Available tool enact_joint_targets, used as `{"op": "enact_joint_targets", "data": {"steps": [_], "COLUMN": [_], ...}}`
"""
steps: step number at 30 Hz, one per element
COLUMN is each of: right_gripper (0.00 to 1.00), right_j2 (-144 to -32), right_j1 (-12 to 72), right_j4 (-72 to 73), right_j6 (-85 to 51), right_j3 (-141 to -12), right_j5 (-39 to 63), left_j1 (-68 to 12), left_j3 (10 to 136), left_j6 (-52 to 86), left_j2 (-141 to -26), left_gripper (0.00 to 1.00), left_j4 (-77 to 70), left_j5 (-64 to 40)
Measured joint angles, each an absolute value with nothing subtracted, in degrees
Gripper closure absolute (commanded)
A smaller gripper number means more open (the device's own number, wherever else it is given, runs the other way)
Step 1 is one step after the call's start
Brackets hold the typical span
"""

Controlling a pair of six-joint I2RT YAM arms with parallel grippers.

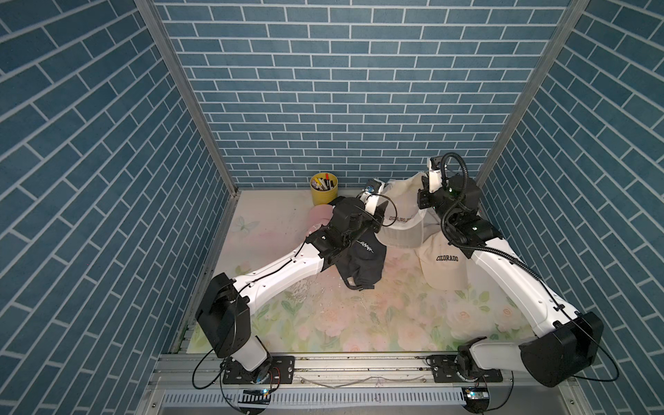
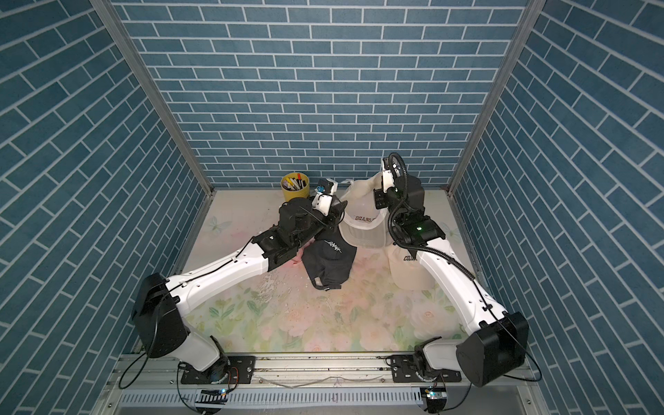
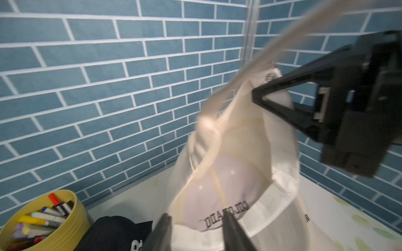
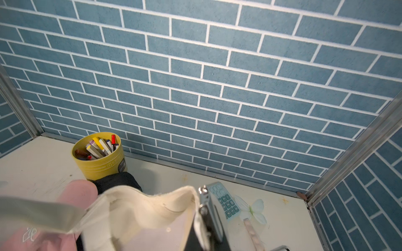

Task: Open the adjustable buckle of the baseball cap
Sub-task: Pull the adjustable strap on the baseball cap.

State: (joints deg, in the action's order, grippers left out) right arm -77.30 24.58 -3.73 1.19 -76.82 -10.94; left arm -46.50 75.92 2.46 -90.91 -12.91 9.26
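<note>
Right gripper (image 3: 257,95): pinching the cap (image 1: 400,196) at its rear rim beside the buckle (image 4: 203,191); holds it raised for access.
Left gripper (image 3: 196,215): spread, empty, beside the cap.
Strap (image 3: 261,56): free, blurred; buckle likely undone.
Cap place: above the desk (image 1: 323,316) back edge, right of centre.

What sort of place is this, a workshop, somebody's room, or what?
Probably a robot test booth, not a real room: two white robot arms bolted to an aluminium rail, brick-print panels in metal framing, and a floral mat under a lifted cream cap.
</note>
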Motion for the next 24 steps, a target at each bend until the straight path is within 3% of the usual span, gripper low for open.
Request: {"op": "enact_joint_targets", "data": {"steps": [6,13,24], "right_gripper": [1.00,1.00,1.00], "right_j2": [-82.6,-85.8,-87.2], "right_j1": [25.7,29.2,35.1], "right_j4": [-15.5,-26.0,-34.9], "right_j6": [-5.8,-12.4,-18.2], "right_j3": [-89.6,-94.7,-101.4], "right_j5": [-14.7,-23.0,-36.5], "left_j1": [-46.3,-51.6,-56.7], "left_j3": [73.3,68.8,65.5], "left_j6": [3.7,2.7,4.0], "left_j2": [-89.1,-84.7,-88.8], "left_gripper": [0.29,0.29,0.25], "left_j4": [-14.9,-15.9,-23.9], "left_j5": [13.9,16.8,4.4]}}
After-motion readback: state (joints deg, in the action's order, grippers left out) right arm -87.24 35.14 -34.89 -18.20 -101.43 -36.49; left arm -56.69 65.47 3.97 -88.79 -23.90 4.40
